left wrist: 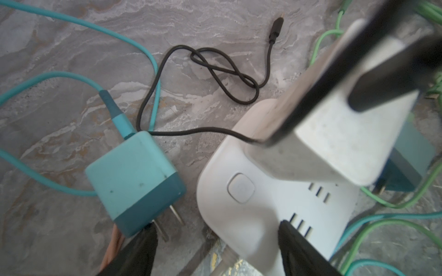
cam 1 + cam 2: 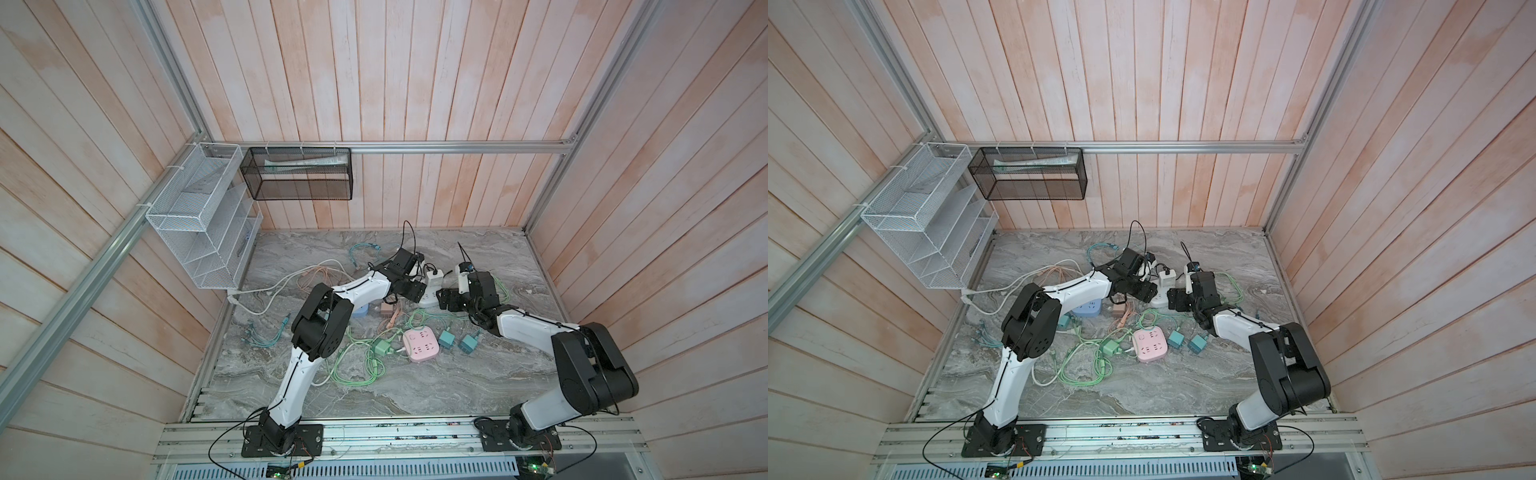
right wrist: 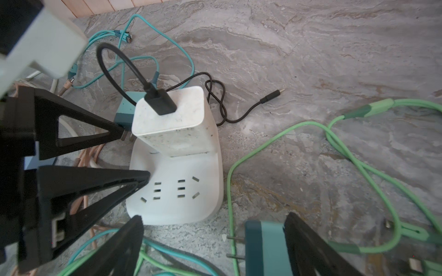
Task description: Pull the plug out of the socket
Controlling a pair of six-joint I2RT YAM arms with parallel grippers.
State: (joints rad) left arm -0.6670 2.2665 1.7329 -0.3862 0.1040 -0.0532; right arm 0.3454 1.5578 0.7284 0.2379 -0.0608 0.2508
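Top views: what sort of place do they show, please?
Probably a robot test cell dressed as a home corner: wood-plank walls framed by aluminium rails, the left arm and right arm bolted to a front rail, and a marble-look tabletop littered with chargers and cables.

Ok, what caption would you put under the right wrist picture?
A speckled white charger block with a black cable stands plugged into the white power strip, waiting to be pulled out.
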